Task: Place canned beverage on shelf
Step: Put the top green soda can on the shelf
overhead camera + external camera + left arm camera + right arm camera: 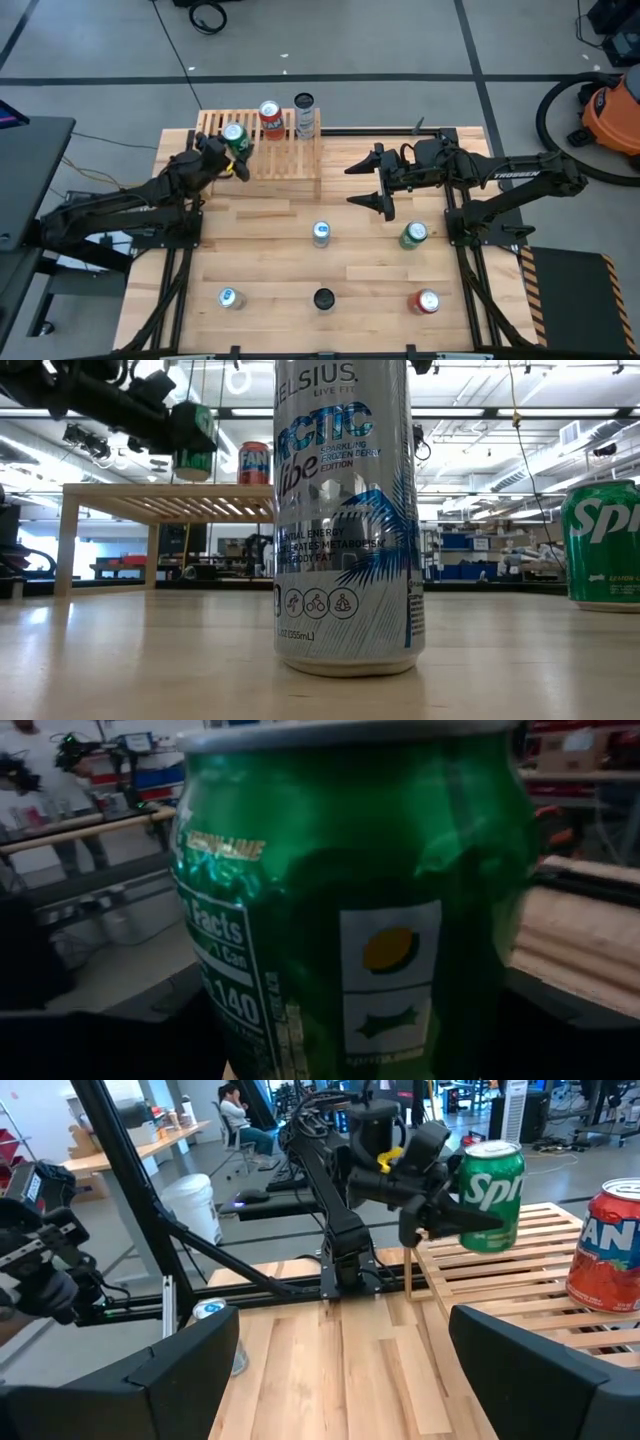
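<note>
My left gripper (226, 152) is shut on a green soda can (234, 137), which it carries over the left part of the light-wood slatted shelf (272, 160) at the table's far side. In the low view the green can (193, 445) hangs just above the shelf top (170, 500). The can fills the left wrist view (350, 900). A red can (270, 118) and a silver can (304, 108) stand on the shelf's far edge. My right gripper (366, 183) waits open in the air to the right of the shelf, with nothing between its fingers. My left gripper pinches the green can's side wall (472, 1208) between its two fingers, about halfway up. The fingers (440, 1210) come level from the table's left side. The can stands nearly upright, and its bottom rim (192, 477) is lifted a little clear of the shelf slats.
Several loose cans stand on the table's near half: a silver-blue one (321, 233) right before the low camera, a green one (413, 234), a red one (426, 301), a dark one (324, 298) and a blue-white one (229, 297). Bare slats lie between the green can and the red can (610, 1245).
</note>
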`<state>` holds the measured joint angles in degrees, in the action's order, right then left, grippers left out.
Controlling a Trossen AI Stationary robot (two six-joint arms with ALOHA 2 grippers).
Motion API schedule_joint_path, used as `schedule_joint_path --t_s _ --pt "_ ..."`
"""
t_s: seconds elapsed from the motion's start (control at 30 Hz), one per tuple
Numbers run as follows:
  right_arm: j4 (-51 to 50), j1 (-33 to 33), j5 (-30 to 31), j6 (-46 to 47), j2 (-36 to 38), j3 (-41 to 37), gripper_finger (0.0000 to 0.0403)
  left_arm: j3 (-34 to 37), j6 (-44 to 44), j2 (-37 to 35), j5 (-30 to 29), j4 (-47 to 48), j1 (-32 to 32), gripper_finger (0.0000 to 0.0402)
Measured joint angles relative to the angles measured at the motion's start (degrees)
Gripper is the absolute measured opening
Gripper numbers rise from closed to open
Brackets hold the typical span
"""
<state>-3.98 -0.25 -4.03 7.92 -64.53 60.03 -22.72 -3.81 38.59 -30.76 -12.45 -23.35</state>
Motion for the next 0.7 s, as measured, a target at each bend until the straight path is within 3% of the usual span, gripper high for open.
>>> schedule_joint_path --t_s 0.33,0.7 --pt "0.0 0.0 0.0 0.0 0.0 0.0 0.0372 0.7 -1.6 0.0 0.8 -0.4 -6.7 0.0312" --pt "0.0 0.0 0.1 0.0 0.0 0.0 0.0372 0.7 2.7 0.0 9.5 0.1 -13.6 0.0312"
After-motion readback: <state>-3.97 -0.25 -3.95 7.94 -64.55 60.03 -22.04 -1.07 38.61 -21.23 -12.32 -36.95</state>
